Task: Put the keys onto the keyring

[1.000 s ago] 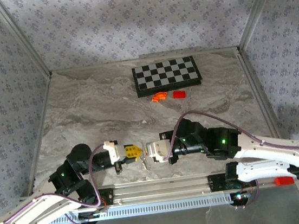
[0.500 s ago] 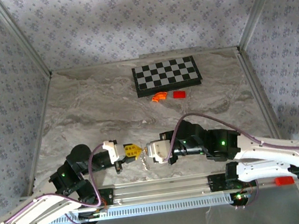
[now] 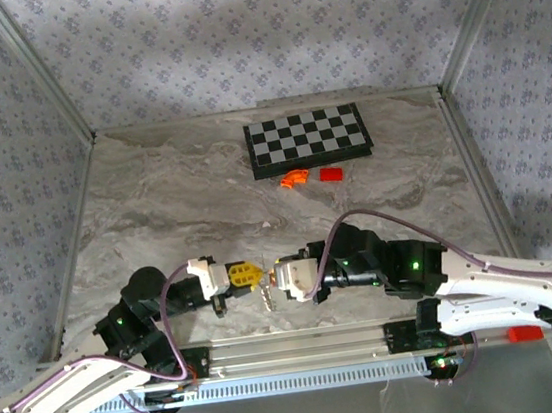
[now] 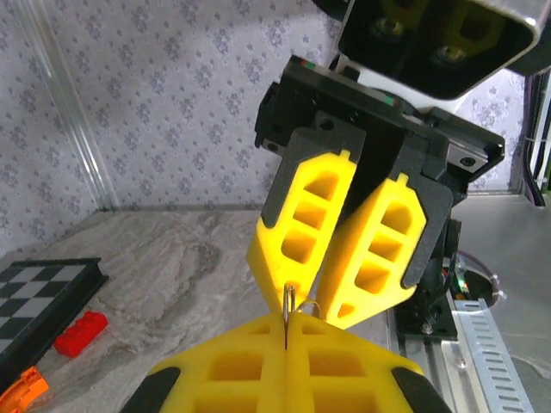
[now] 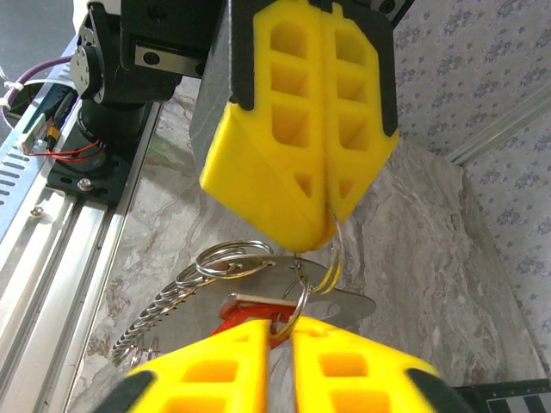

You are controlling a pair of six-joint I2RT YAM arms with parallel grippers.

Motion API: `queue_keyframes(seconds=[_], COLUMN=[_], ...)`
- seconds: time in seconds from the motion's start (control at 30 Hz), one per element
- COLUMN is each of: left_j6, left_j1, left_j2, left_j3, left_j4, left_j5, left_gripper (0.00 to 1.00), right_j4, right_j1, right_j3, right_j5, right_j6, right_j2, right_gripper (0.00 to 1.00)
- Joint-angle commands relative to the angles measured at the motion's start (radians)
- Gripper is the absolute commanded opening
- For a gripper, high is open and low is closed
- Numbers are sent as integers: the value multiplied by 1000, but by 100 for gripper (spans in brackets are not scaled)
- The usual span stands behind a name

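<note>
Counter (image 3: 156, 211): one. The work hangs above its near edge, between the two arms.
Chessboard (image 3: 308, 137): one, at the far edge, well apart from the work.
Left claw (image 5: 320, 231): clenched on a thin split ring (image 5: 334, 251), from which the whole bunch hangs.
Right claw (image 5: 280, 331): its fingers stand a little apart, tip to tip with the left claw. Nothing looks pinched in the slot.
Keyring (image 5: 155, 317): one beaded chain. Its long axis trails down from the rings and off to the rail side.
Keys (image 5: 244, 314): one red piece, just at your right claw's tips and under the left.
Key relation: the bunch lies straight ahead of the right claw, and both arms are equally near.
Red block (image 3: 329, 174): one.
Orange piece (image 3: 295, 178): one.
</note>
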State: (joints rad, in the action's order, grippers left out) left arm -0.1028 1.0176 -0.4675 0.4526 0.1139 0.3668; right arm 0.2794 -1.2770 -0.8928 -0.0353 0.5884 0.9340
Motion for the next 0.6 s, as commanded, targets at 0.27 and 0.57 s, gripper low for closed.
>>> queue_keyframes(seconds=[0.27,0.57], left_j6=[27,37], left_j1=[9,12], left_j2=[9,-14], left_j3=[-17,-10], left_j4=[214,271], left_j5=[91,134], left_gripper=[0,0], right_j4=[-136,-190], right_j1=[133,180], right_j3=[32,17], right_j5=[-255,-373], right_j6=[-252,-309], right_j2=[-129,-113], right_gripper=[39,36])
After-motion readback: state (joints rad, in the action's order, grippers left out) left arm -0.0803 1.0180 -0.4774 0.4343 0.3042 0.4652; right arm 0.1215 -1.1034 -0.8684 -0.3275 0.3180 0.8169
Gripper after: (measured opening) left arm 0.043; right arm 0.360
